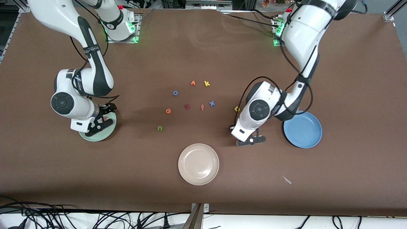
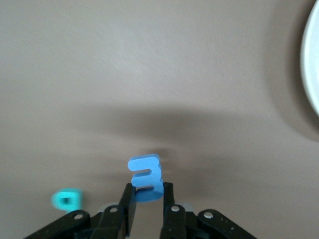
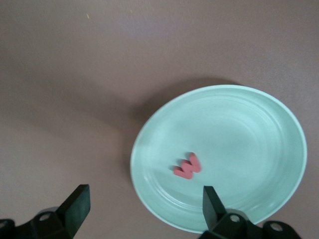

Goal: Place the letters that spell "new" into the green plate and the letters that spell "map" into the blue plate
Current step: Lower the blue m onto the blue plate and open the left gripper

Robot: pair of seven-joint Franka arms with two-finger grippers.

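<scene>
My left gripper (image 2: 148, 189) is shut on the blue m (image 2: 144, 169), which stands upright between the fingers. It sits low over the table next to the blue plate (image 1: 302, 129), where the hand (image 1: 251, 140) covers the m. The teal p (image 2: 66, 199) lies on the cloth close by. The yellow a (image 1: 236, 108) lies beside the left arm. My right gripper (image 3: 144, 199) hangs open and holds nothing over the green plate (image 3: 239, 124), and the salmon w (image 3: 188, 166) lies in that plate. The green n (image 1: 160, 128) and orange e (image 1: 168, 111) lie mid-table.
A beige plate (image 1: 198, 163) sits nearest the front camera. Loose letters lie mid-table: dark red z (image 1: 187, 106), salmon f (image 1: 202, 107), blue x (image 1: 211, 103), blue o (image 1: 175, 93), yellow k (image 1: 207, 83) and another orange letter (image 1: 193, 83). A pale plate rim (image 2: 311, 74) shows in the left wrist view.
</scene>
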